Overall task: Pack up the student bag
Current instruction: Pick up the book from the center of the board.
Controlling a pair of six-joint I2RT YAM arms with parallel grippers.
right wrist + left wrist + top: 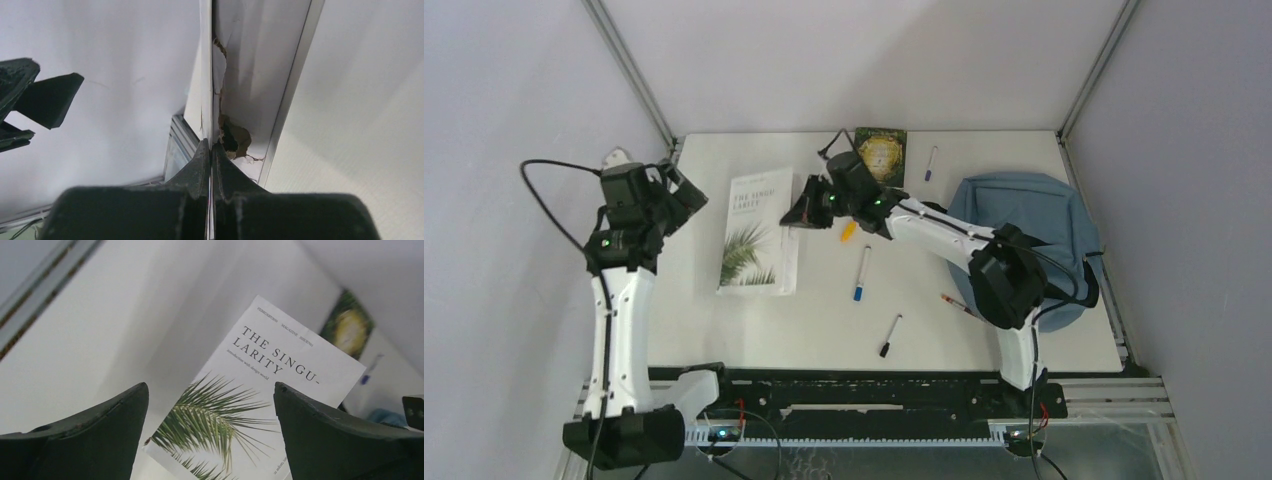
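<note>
On the surface [824,335]: magazine [757,232] left of centre, w/ the right gripper [798,214] at its far-right edge. Far right: student bag [1024,215]. At far edge, centre: small book [881,153], w/ a marker [931,162] just right of it. Btwn magazine & bag: second marker [862,273]. Nearer: pen [890,336], w/ a pencil [957,305] btwn it & the bag.

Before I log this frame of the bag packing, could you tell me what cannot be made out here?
student bag: top view, right arm covers its near-left part; zip state unclear.
yellow item: top view, partly under that arm, too small to name.
green book: left wrist view, blurred, title unreadable.
magazine: right wrist view, edge-on in the shut jaws; cover hidden.
</note>
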